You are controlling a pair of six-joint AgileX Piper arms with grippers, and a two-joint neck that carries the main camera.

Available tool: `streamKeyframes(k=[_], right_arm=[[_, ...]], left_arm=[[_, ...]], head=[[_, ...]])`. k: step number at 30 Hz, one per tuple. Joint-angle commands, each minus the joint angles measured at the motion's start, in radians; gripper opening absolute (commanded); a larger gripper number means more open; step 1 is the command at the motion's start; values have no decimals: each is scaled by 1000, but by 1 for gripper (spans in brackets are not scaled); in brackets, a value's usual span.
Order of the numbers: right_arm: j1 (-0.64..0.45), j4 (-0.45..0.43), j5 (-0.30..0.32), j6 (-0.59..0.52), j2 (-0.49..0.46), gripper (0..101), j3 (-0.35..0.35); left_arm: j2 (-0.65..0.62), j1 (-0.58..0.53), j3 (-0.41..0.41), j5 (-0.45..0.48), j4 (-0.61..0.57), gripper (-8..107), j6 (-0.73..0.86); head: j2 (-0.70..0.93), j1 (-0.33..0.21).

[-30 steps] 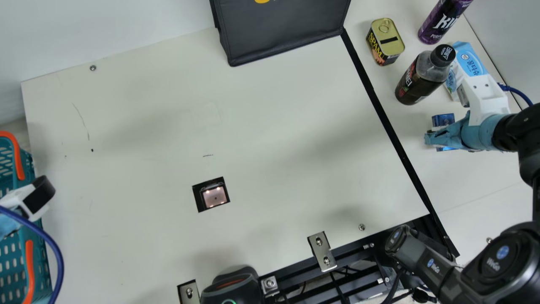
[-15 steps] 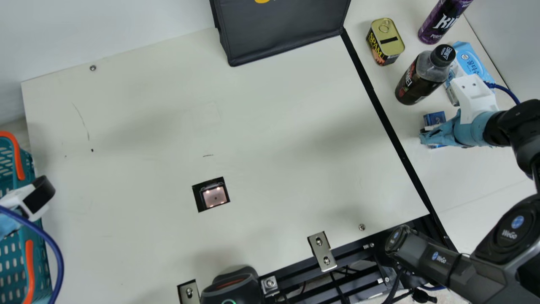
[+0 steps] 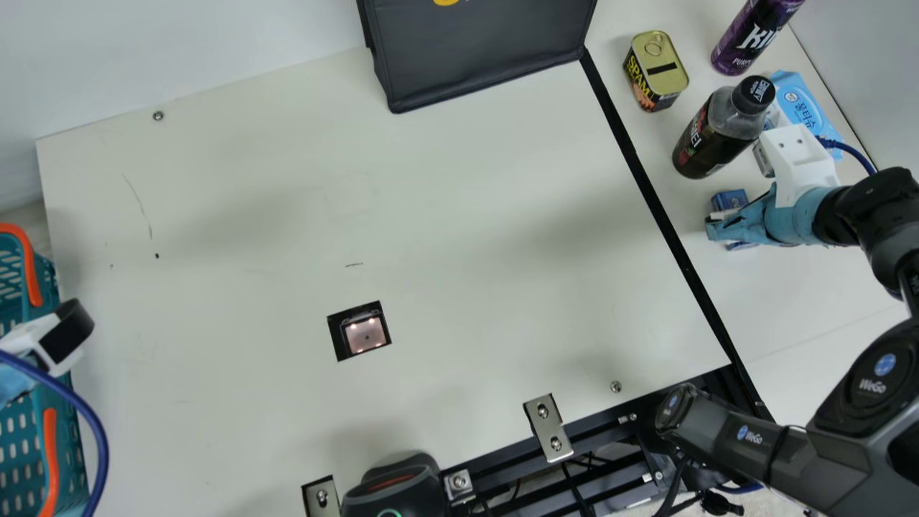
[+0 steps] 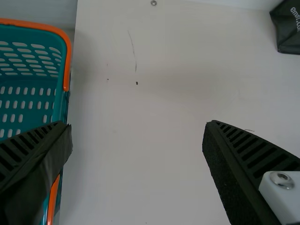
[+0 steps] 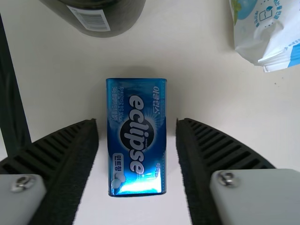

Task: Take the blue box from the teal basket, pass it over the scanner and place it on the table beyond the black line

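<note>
Fully visible blue box (image 5: 137, 136) (right wrist)

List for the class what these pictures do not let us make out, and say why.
- Main view: the box's middle, hidden by the right pincer.
- Main and right wrist views: the box's underside, facing away.
- Main view: part of the basket, cut off by the left edge.
- Main view: the purple bottle's top, cut off by the top edge.
</note>
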Motion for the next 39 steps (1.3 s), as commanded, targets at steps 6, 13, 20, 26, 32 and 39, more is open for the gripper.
streamKeyframes(k=[6,13,20,26,32,39], right_arm=[[2,-15,7,48,-28,94,-6],[11,-86,88,200,-120,95,-51],[54,-162,226,412,-225,95,-141],[127,-209,353,583,-310,95,-229],[226,-251,463,737,-385,95,-317],[369,-306,560,910,-456,95,-415]], left_arm=[[0,0,0,0,0,90,0],[0,0,0,0,0,90,0],[0,0,0,0,0,90,0],[0,0,0,0,0,90,0],[0,0,0,0,0,90,0],[0,0,0,0,0,90,0]], head=[[-2,-29],[-2,-29],[-2,-29],[-2,-29],[-2,-29],[-2,-29]])
